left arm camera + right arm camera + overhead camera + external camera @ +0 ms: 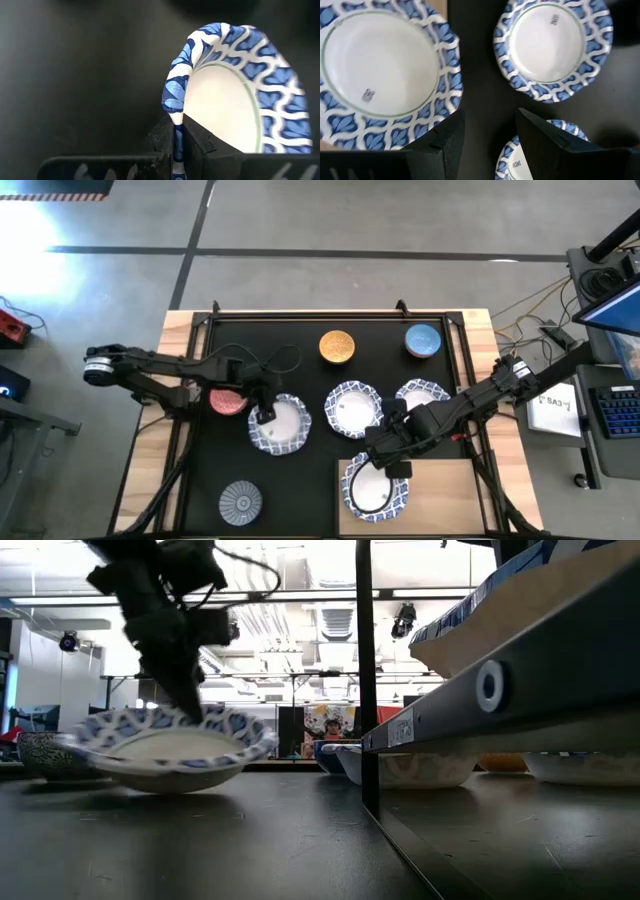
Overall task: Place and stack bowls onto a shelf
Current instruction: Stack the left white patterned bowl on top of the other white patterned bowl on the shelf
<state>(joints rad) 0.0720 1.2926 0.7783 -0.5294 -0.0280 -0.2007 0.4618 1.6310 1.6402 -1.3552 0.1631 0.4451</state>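
We count one bowl on the shelf (440, 500) so far: a large blue-rimmed bowl (375, 487) at its left end, rim overhanging toward the black mat (300, 340). The right gripper (385, 460) hovers just above that bowl's far rim, fingers apart and empty, as the right wrist view shows.

The left gripper (262, 416) is clamped on the rim of a second large bowl (281, 425) on the mat. The left wrist view shows the rim pinched between its fingers, and the low view shows this bowl tilted, partly lifted.

Still on the mat:
- two more large bowls (353, 408) and (420, 395)
- orange-yellow bowl (337, 346)
- blue bowl (422, 340)
- pink-red bowl (227, 402)
- grey-striped bowl (240, 502)

We judge the task at an early stage: seven bowls remain to place, and no stack has been started yet.
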